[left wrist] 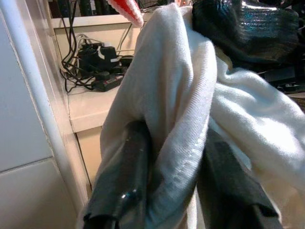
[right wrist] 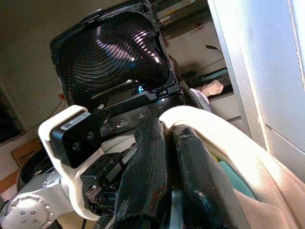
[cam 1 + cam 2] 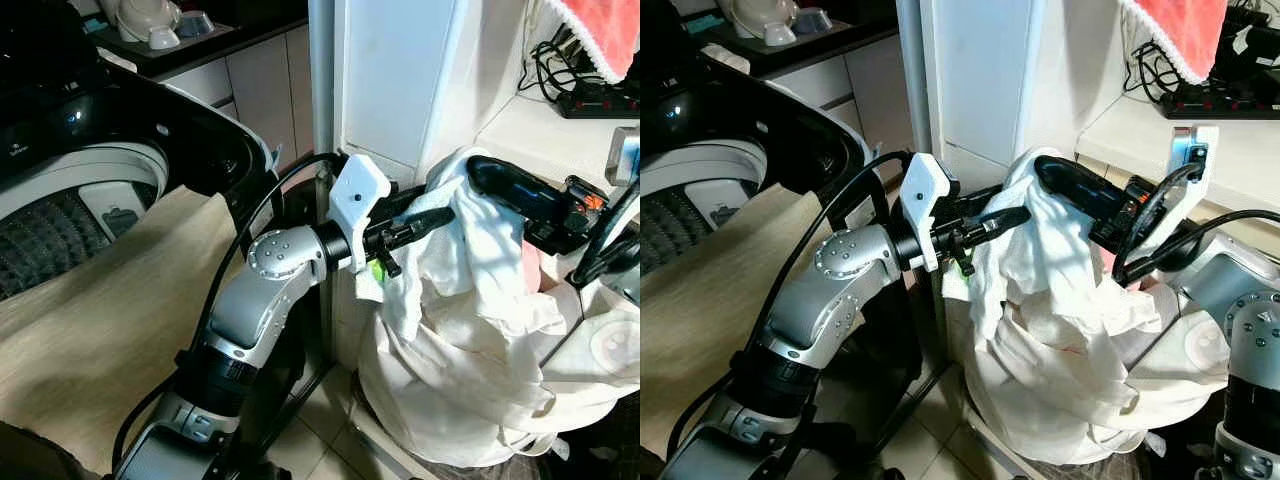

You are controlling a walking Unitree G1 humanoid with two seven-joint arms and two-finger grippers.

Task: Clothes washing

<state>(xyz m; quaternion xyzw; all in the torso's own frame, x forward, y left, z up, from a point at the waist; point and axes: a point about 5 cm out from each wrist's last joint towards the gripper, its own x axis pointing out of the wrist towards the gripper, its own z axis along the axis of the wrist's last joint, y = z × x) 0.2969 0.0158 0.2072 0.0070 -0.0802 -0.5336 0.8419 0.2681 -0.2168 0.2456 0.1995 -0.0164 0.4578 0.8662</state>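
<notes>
White garment (image 3: 440, 260) is clamped by left claw (image 3: 425, 222) and right claw (image 3: 485, 178), presumably for lifting toward the open washer (image 3: 90, 190).

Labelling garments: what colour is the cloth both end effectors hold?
White cloth, best seen in the left wrist view.

left pincer (image 1: 174, 191) fingers clamping a fold of white cloth (image 1: 176, 95), power strip (image 1: 102, 83) on shelf (image 1: 88, 107) behind
</notes>
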